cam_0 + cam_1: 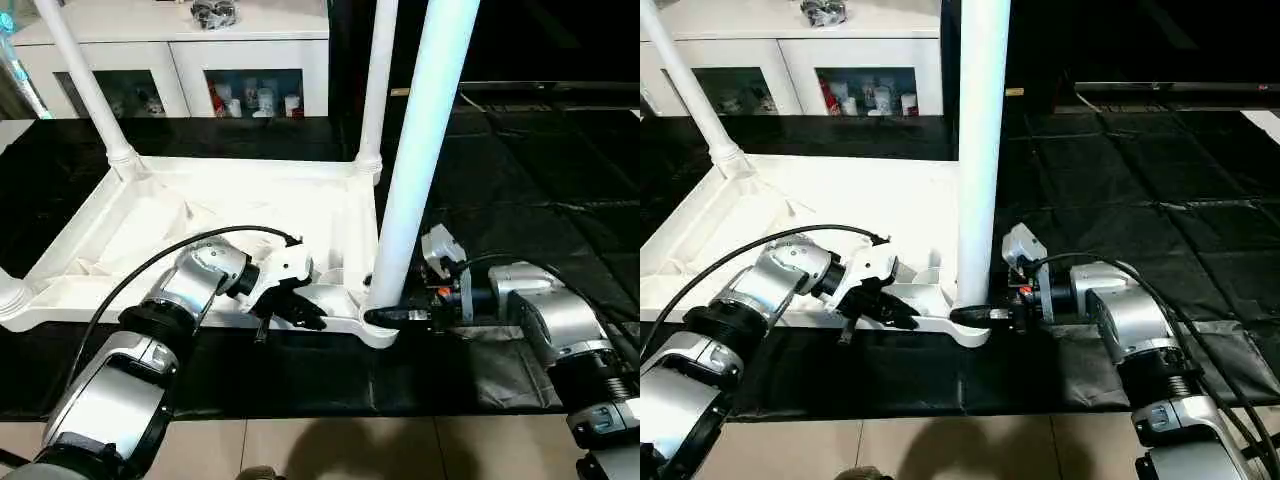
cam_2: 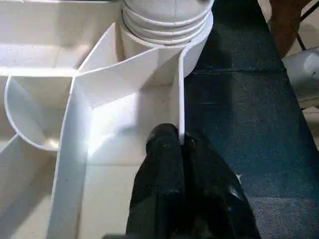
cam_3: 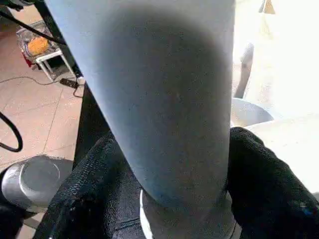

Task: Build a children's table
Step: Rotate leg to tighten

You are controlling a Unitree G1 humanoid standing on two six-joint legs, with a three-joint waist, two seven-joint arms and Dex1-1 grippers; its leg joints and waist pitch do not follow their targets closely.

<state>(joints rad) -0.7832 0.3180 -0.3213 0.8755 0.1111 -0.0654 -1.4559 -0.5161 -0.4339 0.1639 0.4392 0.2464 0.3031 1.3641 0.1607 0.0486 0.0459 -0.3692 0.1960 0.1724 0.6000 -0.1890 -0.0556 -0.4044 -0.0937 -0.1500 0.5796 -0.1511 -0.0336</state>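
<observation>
1. White plastic table top [image 1: 200,215] lies upside down on a black mat [image 1: 520,200], its ribbed underside facing up.
2. Three legs show standing in its corner sockets: one at the far left corner [image 1: 85,85], one at the far right corner [image 1: 377,85], and the near-right leg [image 1: 425,150], which rises out of the top of the head views.
3. At the near left corner, a rounded white piece [image 1: 8,297] shows at the edge of the left eye view; what it is cannot be told.
4. The left gripper [image 1: 292,308] has its two black fingers [image 2: 167,164] pressed together, pinching the table top's thin near rim wall [image 2: 181,99] just beside the near-right socket.
5. The right gripper [image 1: 395,316] sits at the foot of the near-right leg, its black fingers [image 3: 264,184] around the leg on either side, close against it just above the socket collar.
6. Behind the mat stands a white cabinet [image 1: 180,45] with glass doors and small objects inside.
7. Tiled floor [image 1: 330,450] shows in front of the mat, between the silver forearms.
</observation>
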